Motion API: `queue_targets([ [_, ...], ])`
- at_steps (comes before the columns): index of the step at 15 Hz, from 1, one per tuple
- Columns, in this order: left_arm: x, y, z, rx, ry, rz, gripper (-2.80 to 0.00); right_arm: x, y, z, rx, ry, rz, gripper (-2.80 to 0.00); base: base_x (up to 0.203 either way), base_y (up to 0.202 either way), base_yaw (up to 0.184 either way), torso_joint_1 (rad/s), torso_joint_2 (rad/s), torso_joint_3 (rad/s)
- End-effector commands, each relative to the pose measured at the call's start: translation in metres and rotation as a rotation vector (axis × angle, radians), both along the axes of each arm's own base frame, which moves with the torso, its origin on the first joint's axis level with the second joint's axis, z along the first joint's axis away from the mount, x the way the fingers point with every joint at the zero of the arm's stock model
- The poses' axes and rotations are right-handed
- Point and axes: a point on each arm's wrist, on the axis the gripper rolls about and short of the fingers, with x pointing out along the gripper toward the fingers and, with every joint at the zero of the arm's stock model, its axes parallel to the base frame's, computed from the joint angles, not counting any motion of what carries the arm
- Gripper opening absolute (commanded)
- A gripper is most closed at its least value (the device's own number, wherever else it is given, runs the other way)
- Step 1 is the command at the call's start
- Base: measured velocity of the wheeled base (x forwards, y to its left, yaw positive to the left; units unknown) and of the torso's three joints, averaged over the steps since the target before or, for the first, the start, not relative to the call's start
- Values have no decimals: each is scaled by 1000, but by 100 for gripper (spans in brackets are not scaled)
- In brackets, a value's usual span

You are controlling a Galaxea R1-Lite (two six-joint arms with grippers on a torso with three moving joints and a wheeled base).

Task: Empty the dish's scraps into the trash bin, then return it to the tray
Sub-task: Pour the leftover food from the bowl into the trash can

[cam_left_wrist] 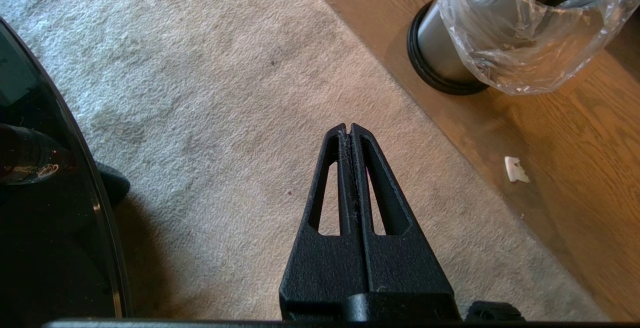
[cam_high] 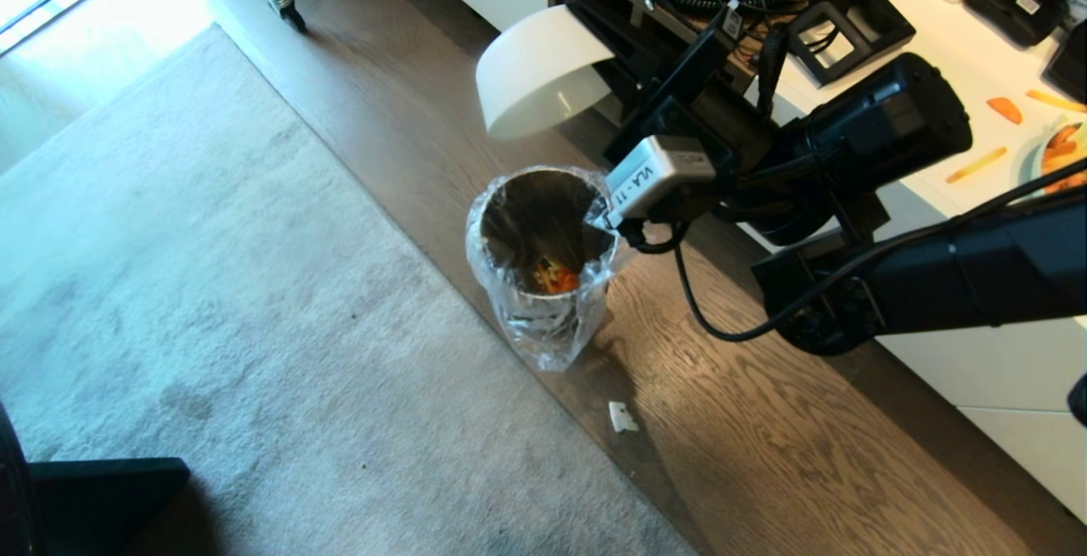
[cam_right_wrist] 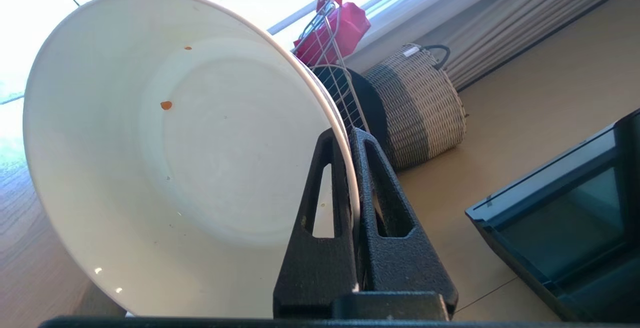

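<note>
My right gripper is shut on the rim of the dish, one finger inside and one outside. The white bowl is tipped on its side in the air, just beyond and above the trash bin. Its inside is bare apart from a few tiny specks. Orange and pale yellow scraps lie at the bottom of the bag-lined metal bin on the wood floor. My left gripper hangs shut and empty over the carpet. The tray is out of view.
A grey carpet lies left of the bin, and a small white scrap sits on the wood floor near it. To the right stands a white counter with cables and loose carrot pieces. A woven basket stands by the window.
</note>
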Motion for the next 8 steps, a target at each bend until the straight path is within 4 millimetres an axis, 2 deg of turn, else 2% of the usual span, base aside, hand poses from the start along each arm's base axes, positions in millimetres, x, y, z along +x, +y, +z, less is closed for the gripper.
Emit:
queue_targets([
  [1, 0, 0, 0, -1, -1, 1, -280, -4, -2, 4, 28, -38, 2, -280, 0, 0, 0, 0, 0, 0],
  [3, 0, 0, 0, -1, -1, 1, -280, -6, -5, 10, 61, 0, 23, -280, 0, 0, 0, 0, 0, 0],
  [6, 0, 0, 0, -1, -1, 1, -280, -7, -10, 12, 166, 98, -43, -280, 0, 0, 0, 0, 0, 0],
  [8, 0, 0, 0, -1, -1, 1, -280, -9, -15, 7, 230, 202, -91, -280, 0, 0, 0, 0, 0, 0],
])
